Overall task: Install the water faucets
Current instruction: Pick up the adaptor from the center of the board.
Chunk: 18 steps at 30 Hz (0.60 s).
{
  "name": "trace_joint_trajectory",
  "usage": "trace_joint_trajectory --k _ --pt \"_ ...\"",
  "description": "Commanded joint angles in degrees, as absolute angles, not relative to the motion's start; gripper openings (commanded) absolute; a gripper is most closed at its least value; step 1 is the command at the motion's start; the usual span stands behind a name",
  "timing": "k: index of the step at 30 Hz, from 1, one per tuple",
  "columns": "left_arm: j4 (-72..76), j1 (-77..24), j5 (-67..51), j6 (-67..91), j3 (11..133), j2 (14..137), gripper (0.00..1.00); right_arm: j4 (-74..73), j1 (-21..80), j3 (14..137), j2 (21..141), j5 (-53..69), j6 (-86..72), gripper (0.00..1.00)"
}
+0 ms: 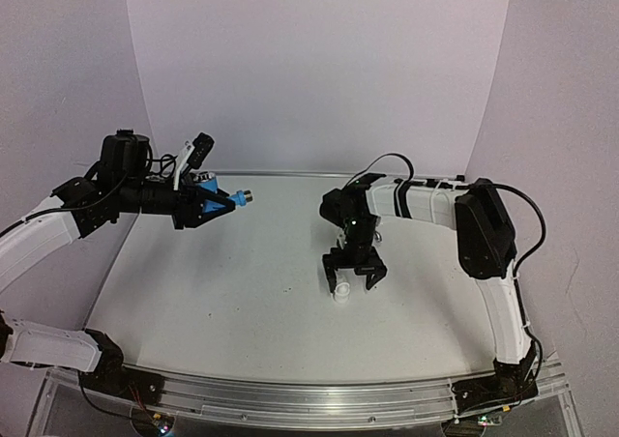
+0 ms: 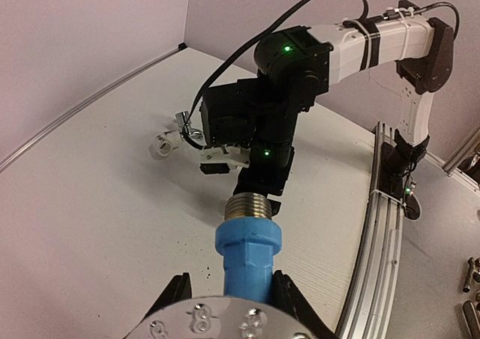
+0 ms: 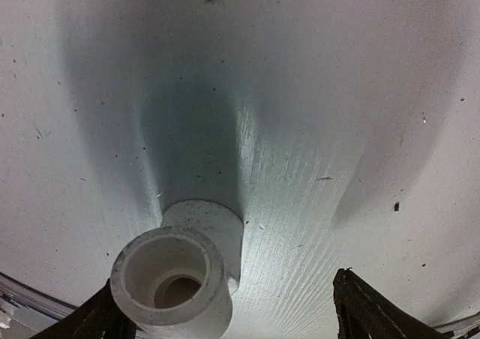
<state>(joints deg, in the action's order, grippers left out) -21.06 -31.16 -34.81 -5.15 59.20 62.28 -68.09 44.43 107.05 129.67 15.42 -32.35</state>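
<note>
Holding entry, L claw (image 2: 232,292): my fingers clamped on blue plastic faucet (image 2: 249,241), threaded metal end pointing out, raised above table (image 1: 242,292), left side. R claw (image 1: 354,276): my fingers apart, pointing down, either side of white pipe fitting (image 3: 176,279), open end up, mid-table. Silver faucet (image 2: 185,123): lies behind my R arm (image 2: 300,61), just beside 2nd white fitting (image 2: 160,145).

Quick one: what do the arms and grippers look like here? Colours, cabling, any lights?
Both arms alike: left arm and right arm have white link shells with black joint housings. Black cables loop outside the right arm, held by white ties. Its joints show green lights. The left gripper and right gripper are black, with tapered fingers.
</note>
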Motion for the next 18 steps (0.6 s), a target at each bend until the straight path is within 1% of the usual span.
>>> trace_joint_trajectory --k 1,4,7,11,18 --pt "-19.79 -30.85 -36.31 -5.98 59.83 60.62 0.00 -72.39 45.05 112.17 131.97 13.04 -32.86 0.86" --pt "-19.80 -30.85 -36.50 -6.00 59.81 60.59 0.00 -72.25 45.83 112.48 133.06 13.39 -32.91 0.80" --pt "-19.79 -30.85 -36.71 -5.98 59.74 60.30 0.00 -72.21 46.47 113.25 133.88 11.91 -33.05 0.71" --pt "-19.76 -30.84 -36.71 -6.01 59.73 60.47 0.00 -72.08 46.64 113.15 133.87 10.85 -32.92 0.55" --pt "-19.78 -30.85 -37.20 -5.89 59.81 60.97 0.00 -71.10 46.80 113.63 134.77 11.63 -32.35 0.52"
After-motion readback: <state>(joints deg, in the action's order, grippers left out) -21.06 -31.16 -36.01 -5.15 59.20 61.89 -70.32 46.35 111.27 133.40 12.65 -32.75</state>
